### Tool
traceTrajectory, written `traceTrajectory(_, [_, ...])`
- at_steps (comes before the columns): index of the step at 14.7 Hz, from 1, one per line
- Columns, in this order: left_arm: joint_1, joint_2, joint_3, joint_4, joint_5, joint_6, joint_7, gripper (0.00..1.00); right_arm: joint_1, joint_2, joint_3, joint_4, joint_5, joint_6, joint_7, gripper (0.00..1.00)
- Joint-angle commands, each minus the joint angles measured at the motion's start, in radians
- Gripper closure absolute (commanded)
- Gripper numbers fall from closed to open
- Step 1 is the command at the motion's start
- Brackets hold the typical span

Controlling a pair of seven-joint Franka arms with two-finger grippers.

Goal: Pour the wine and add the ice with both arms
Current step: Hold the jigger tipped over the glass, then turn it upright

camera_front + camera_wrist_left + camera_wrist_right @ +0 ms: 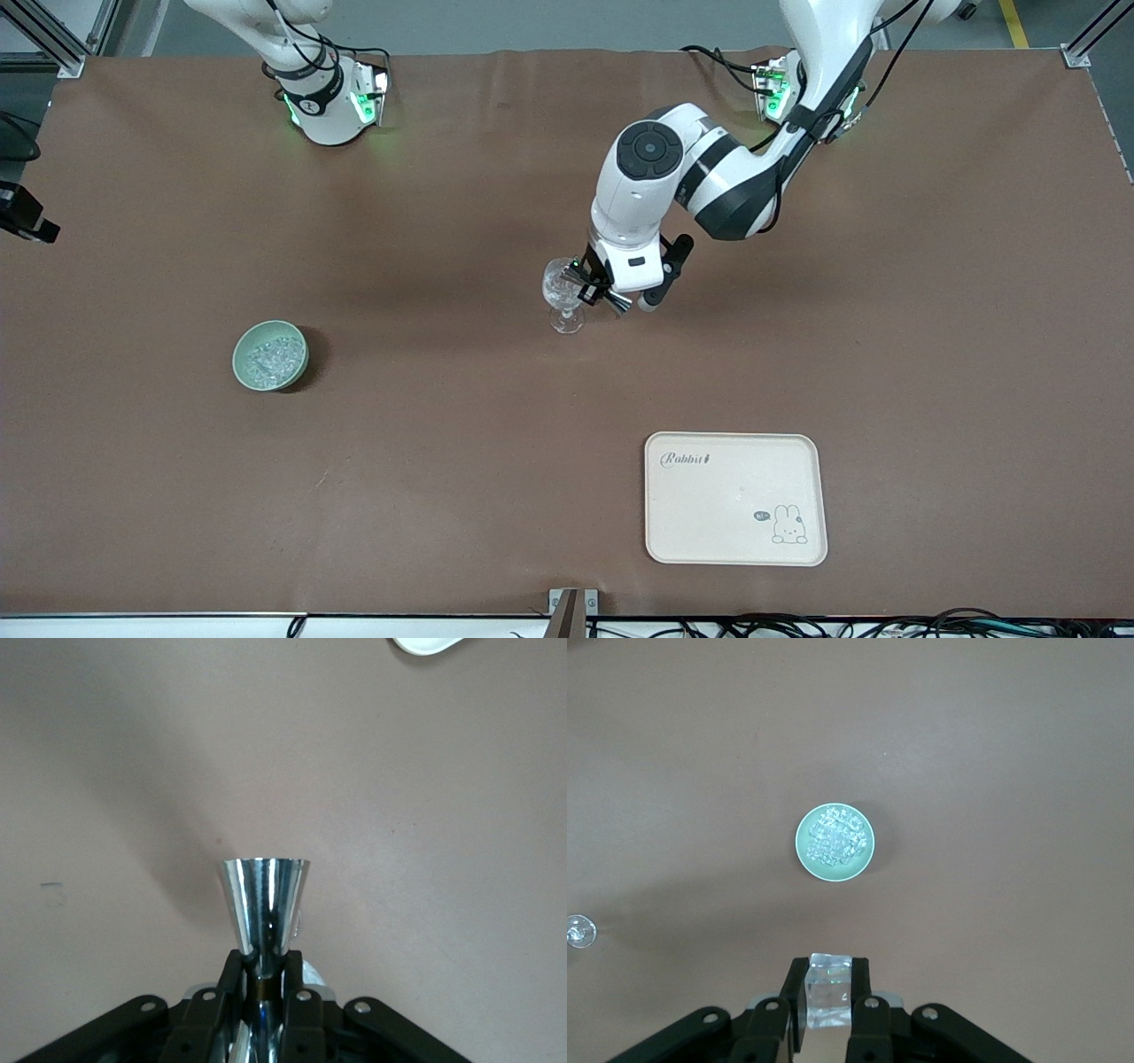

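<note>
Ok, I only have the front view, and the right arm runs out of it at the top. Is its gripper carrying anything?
Observer: Yes. The right gripper is shut on a clear ice cube.
Operator: Over what?
Observer: It hangs high over the pale green bowl, which is filled with ice.
Operator: And how is the other arm's grip?
Observer: The left gripper has its fingers pinching the metal jigger at its narrow waist.
</note>
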Motion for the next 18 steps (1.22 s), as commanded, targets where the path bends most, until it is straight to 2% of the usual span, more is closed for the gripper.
traceTrajectory(1, [-0.019,-0.014,0.006,0.015,0.064,-0.03,-0.059,1.0,-0.02,-0.035,0.017,-0.038,0.01,-0.002,-0.004,0.99])
traceTrajectory(8, [-0.039,-0.02,0.003,0.018,0.174,-0.051,-0.13,1.0,-0.019,-0.035,0.017,-0.035,0.01,-0.022,-0.002,0.99])
traceTrajectory(18, [-0.051,-0.026,0.003,0.022,0.182,-0.062,-0.13,1.0,-0.019,-0.033,0.017,-0.035,0.01,-0.023,-0.004,0.99])
